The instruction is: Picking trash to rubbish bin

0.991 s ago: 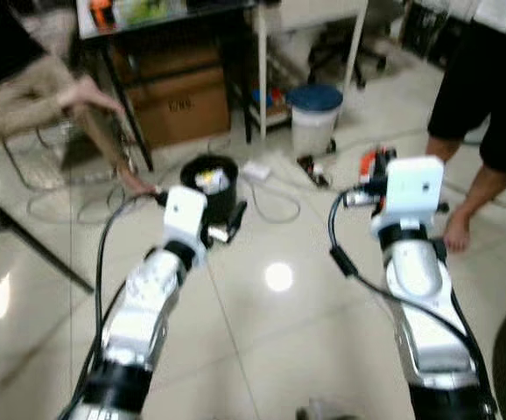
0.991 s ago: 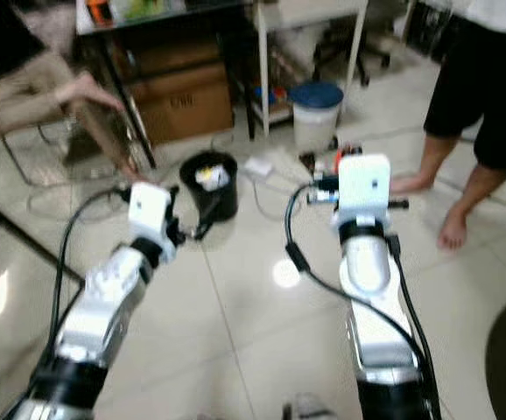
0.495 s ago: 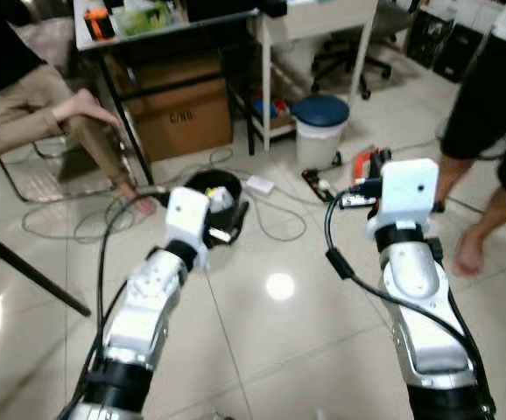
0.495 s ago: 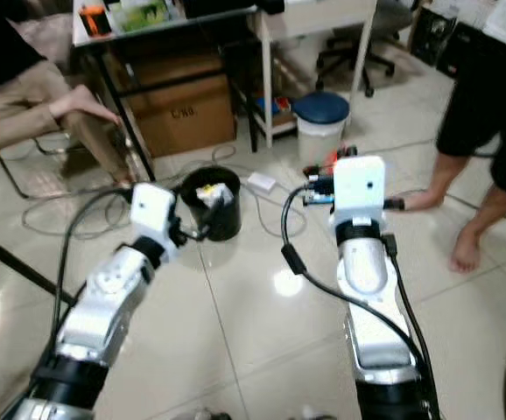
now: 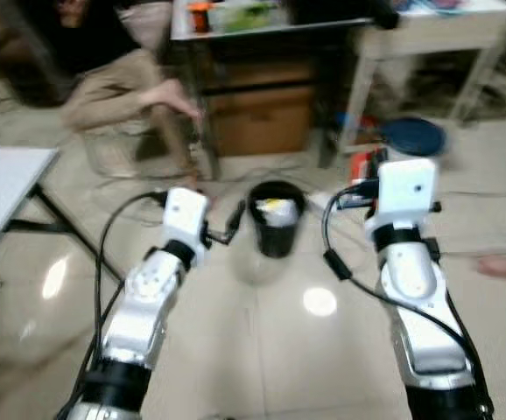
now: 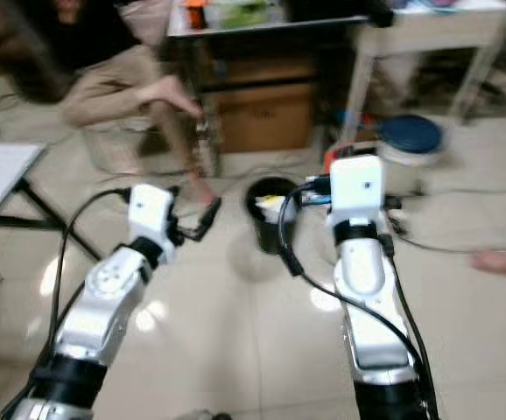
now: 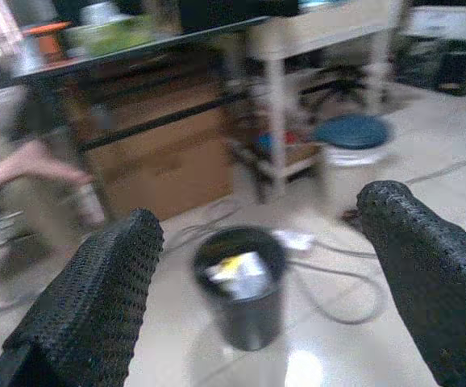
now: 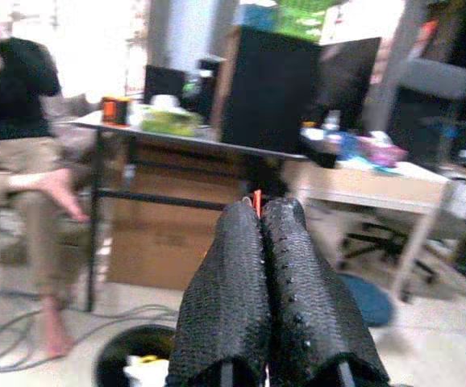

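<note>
Head views, blurred: round black rubbish bin (image 5: 275, 229) on glossy pale tile floor (image 5: 262, 350), yellowish-white trash (image 5: 275, 208) inside it. Left gripper (image 5: 232, 221) just left of the bin rim, close to it; contact can't be judged. Right gripper (image 6: 310, 194) right of the bin, near its rim; its fingers are hard to make out here. Beyond both grippers: brown cardboard box (image 5: 262, 118) under a dark-framed table (image 5: 262, 22), white-legged table (image 5: 428, 35) to the right, blue-lidded white bucket (image 5: 413, 140) behind the right arm. Loose cables (image 5: 463, 188) on the floor by the bucket. Seated person (image 5: 122, 74) in tan trousers, far left of the left gripper; grey tabletop corner (image 5: 3, 188) at left edge. A person's foot (image 5: 502, 265) right of the right arm.

Left wrist view: the two textured black rubbery fingers (image 7: 96, 298) spread wide, nothing between them; the bin sits ahead in the gap, with trash in it. Box, table frame and bucket behind it.

Right wrist view: textured fingers (image 8: 229, 314) pressed together, a thin red-orange thing gripped between them. Bin rim below them, off to one side. Seated person, box, dark monitor (image 8: 277, 89) on the table ahead.
</note>
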Robot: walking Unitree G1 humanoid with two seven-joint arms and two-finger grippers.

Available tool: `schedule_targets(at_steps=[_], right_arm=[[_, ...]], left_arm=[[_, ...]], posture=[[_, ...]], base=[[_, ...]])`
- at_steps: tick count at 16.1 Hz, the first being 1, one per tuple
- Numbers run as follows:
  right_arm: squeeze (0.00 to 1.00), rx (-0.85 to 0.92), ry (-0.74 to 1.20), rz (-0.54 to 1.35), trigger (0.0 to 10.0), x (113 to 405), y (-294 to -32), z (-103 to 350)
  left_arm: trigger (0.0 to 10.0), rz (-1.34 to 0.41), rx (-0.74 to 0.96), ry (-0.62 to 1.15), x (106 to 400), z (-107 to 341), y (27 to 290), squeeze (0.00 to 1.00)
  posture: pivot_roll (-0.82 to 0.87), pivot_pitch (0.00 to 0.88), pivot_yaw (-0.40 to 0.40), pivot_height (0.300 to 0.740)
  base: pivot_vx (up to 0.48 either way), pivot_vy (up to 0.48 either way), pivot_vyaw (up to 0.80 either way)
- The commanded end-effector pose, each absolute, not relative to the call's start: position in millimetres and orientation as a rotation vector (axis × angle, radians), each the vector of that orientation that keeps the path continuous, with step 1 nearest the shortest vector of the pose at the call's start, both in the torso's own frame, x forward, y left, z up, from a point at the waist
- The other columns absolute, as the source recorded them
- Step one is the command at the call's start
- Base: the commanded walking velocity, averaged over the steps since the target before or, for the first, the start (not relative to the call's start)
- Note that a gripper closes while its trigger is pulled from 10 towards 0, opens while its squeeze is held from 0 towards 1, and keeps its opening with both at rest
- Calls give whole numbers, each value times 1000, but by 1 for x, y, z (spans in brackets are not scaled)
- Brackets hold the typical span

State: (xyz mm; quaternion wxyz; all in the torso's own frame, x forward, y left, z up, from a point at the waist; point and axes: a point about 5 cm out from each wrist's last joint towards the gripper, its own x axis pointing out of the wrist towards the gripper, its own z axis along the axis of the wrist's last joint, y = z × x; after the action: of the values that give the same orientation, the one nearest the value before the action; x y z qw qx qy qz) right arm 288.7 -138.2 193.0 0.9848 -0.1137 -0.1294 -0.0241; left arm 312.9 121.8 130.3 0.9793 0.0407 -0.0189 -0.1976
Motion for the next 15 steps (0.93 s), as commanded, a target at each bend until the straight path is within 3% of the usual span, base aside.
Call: schedule_targets(at_steps=[1,6,11,15], right_arm=[[0,-241,-274,-72,10000,287,-145,196],[0,-228,-272,-73,10000,288,-145,195],[0,-217,-272,-73,10000,288,-144,195],[0,-214,-273,-73,10000,288,-144,195]], left_arm=[[10000,-416,90,-45,313,132,115,0],[10000,-417,88,-45,312,131,114,0],[10000,-416,89,-46,312,132,114,0],[10000,-417,89,-44,312,131,114,0]], posture=[[-68,122,63,740],[-65,123,62,740],[-64,122,62,740],[-64,122,62,740]], base=[[480,0,669],[480,0,123],[480,0,-675],[480,0,0]])
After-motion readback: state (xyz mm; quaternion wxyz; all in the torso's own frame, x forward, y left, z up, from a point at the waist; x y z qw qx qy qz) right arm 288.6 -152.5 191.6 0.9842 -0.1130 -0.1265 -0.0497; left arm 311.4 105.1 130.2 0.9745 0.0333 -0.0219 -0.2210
